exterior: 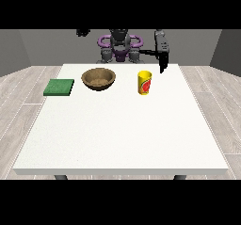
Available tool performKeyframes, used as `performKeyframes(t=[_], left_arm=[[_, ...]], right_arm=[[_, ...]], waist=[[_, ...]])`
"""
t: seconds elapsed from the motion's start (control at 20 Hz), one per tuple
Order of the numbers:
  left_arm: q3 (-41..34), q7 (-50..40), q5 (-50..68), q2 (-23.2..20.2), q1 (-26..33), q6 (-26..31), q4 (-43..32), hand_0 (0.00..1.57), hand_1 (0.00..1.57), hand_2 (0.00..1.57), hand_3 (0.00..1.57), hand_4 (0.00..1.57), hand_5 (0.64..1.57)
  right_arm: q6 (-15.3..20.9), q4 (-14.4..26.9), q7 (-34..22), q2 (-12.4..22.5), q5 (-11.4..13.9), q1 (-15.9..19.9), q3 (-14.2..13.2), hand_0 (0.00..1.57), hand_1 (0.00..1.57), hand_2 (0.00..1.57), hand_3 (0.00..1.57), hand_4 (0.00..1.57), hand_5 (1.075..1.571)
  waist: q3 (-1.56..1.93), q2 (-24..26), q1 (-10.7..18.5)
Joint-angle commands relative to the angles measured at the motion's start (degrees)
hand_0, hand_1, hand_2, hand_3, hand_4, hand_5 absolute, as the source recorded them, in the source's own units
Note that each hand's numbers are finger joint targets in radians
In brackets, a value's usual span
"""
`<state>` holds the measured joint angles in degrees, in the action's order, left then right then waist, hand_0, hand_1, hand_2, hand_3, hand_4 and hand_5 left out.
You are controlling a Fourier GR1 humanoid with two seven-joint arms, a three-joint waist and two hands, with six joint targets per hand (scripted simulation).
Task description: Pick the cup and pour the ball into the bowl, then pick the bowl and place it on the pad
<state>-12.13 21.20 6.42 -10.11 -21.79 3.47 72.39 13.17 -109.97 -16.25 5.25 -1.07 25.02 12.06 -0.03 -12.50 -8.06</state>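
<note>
A yellow cup (144, 83) with a red mark on its side stood upright right of centre in the upper part of the frame. A brown wooden bowl (98, 78) sat upright left of it, apart. A flat green pad (59, 87) lay at the left, clear of the bowl.

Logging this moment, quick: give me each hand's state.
Hand at the view's right: fingers straight, pointing down, holding nothing.
Hand at the view's left: empty; fingers cannot be told.

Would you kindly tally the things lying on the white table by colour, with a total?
Yellow: 1, the cup
Brown: 1, the bowl
Green: 1, the pad
Total: 3
</note>
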Motion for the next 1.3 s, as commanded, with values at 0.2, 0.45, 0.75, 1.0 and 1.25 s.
performKeyframes(t=[0.2, 0.45, 0.75, 1.0, 1.25], left_arm=[[-1.1, 13.2, -2.0, 0.3, -1.5, 1.1, -16.9, 0.0, 0.0, 0.0, 0.0, 0.0, 1.437], [-2.4, 16.3, -1.0, -0.4, -4.1, 1.9, -22.5, 0.0, 0.0, 0.0, 0.0, 0.0, 1.432], [-4.7, 23.6, -0.9, -1.4, -6.1, 1.4, -31.2, 0.0, 0.0, 0.0, 0.0, 0.0, 1.426], [-5.9, 26.6, -0.9, -2.0, -9.1, 0.6, -38.1, 0.0, 0.0, 0.0, 0.0, 0.0, 1.43], [-8.1, 31.4, -0.9, -6.2, -9.5, 0.3, -41.2, 1.12, 1.12, 1.57, 1.5, 0.48, 1.536]], right_arm=[[-2.9, -3.1, -1.1, 0.8, -1.8, -3.3, -3.0, 0.0, 0.0, 0.0, 0.0, 0.0, 1.568], [-8.9, -2.3, 3.2, 3.8, -6.9, -5.9, -8.2, 0.0, 0.0, 0.0, 0.0, 0.0, 1.567], [-12.4, -6.8, 2.0, 6.2, -11.3, -7.2, -12.4, 0.0, 0.0, 0.0, 0.0, 0.0, 1.568], [-12.1, -12.9, -4.5, 8.8, -13.0, -4.4, -15.3, 0.0, 0.0, 0.0, 0.0, 0.0, 1.567], [-16.9, -16.6, -0.3, 10.2, -18.6, -7.5, -18.6, 0.0, 0.0, 0.0, 0.0, 0.0, 1.564]], waist=[[-0.01, 1.0, -1.0], [0.01, -0.5, -1.6], [-0.01, -2.6, -4.6], [-0.03, -3.2, -6.5], [-0.01, -8.3, -10.7]])
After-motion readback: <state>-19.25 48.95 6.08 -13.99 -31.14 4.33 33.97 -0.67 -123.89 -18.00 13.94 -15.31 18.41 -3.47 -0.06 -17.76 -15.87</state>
